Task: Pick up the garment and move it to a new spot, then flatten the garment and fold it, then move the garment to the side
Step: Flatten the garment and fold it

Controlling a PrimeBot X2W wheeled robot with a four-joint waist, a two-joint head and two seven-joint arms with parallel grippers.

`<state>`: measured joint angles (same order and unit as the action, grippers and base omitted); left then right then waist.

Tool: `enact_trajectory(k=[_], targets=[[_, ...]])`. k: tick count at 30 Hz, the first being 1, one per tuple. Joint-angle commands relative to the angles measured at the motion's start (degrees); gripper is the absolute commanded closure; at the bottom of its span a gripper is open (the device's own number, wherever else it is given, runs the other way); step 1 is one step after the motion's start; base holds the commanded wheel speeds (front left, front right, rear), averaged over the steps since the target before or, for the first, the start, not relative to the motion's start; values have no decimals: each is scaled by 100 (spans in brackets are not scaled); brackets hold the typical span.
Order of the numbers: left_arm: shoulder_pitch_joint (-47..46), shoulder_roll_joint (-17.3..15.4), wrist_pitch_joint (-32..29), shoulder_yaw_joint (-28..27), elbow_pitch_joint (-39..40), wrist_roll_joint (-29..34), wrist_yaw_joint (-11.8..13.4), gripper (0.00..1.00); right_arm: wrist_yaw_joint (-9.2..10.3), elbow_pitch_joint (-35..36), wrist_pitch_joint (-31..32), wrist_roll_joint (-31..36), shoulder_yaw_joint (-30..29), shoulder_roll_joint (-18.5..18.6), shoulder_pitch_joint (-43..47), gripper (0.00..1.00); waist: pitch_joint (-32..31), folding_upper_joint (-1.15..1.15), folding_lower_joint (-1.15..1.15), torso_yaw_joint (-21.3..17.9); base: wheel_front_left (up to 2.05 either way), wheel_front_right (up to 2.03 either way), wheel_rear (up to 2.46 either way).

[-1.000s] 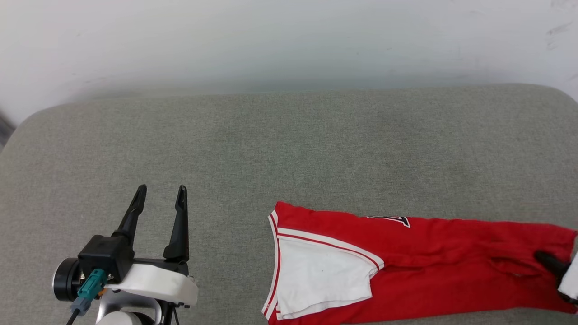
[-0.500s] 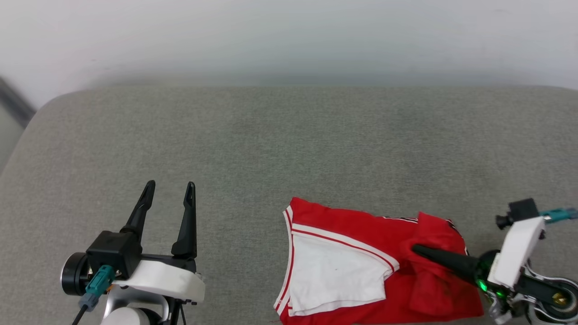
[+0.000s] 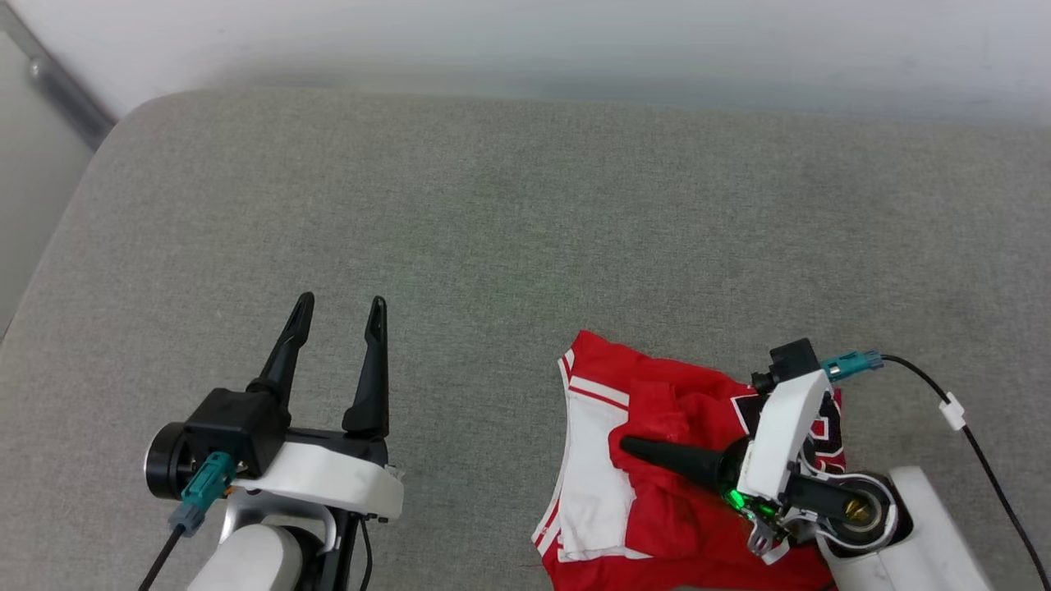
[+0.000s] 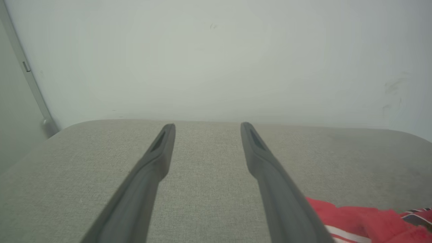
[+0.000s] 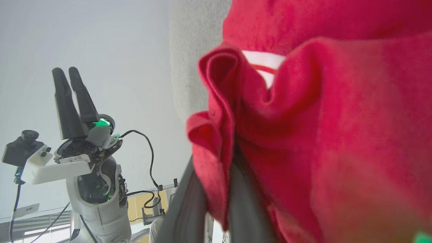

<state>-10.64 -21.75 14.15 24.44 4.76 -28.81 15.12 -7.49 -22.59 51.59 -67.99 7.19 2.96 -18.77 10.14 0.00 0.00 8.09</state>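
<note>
The garment (image 3: 673,402), a red jersey with a white sleeve and striped trim, lies bunched at the lower right of the grey cushion; part of its black print shows beside the right wrist. My right gripper (image 3: 628,446) points left over it, shut on a fold of red cloth (image 5: 337,118) that wraps around its fingers (image 5: 189,209). My left gripper (image 3: 341,302) stands open and holds nothing at the lower left, well apart from the garment. Between its fingers (image 4: 207,126) is bare cushion, and a red edge of the garment (image 4: 364,219) lies at the lower right. The right wrist view also shows the left gripper (image 5: 69,76).
The grey padded surface (image 3: 493,246) runs wide to the back and left, ending at a white wall (image 3: 525,33). Its rounded left edge (image 3: 49,246) drops off beside a grey strip. A black cable (image 3: 977,443) trails from my right wrist.
My right gripper has drawn the garment's right end leftward over the rest, so the long red strip is now a short, doubled bundle. The camera has also shifted. The left gripper stays open.
</note>
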Motion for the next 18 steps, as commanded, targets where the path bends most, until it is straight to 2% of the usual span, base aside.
enact_trajectory(k=[1, 2, 3, 4, 5, 12, 16, 18], targets=[[-76, 15, 37, 2, -34, 17, -28, 0, 0, -74, -102, 17, 88, -12, -76, 100, 58, 0, 0, 61, 0, 0, 0], [-97, 26, 38, 2, -64, 17, -38, 0, 0, -145, -204, 30, 188, -11, -104, 100, 71, 0, 0, 73, 0, 0, 0], [-115, 38, 48, -1, -90, 18, -51, 0, 0, -207, -305, 34, 272, -12, -124, 93, 82, 0, 0, 80, 0, 0, 0], [-125, 49, 56, -7, -111, 20, -68, 0, 0, -259, -401, 44, 351, -12, -141, 58, 89, 0, 0, 80, 0, 0, 0], [-128, 57, 63, -14, -135, 25, -78, 0, 0, -297, -469, 58, 436, -12, -154, 0, 86, 0, 0, 74, 0, 0, 0], [-62, 68, 75, -43, -248, 44, -93, 0, 0, -80, -791, 115, 849, 16, -205, 0, -66, 0, 0, -93, 0, 0, 0], [5, 39, 83, -59, -268, 42, -93, 0, 0, 410, -1019, 286, 1134, 203, -83, 0, -209, 0, 0, -249, 0, 0, 0], [56, 35, 85, -62, -277, 41, -72, 0, 0, 719, -1297, 588, 1306, 403, -23, 0, -283, 0, 0, -334, 0, 0, 0]])
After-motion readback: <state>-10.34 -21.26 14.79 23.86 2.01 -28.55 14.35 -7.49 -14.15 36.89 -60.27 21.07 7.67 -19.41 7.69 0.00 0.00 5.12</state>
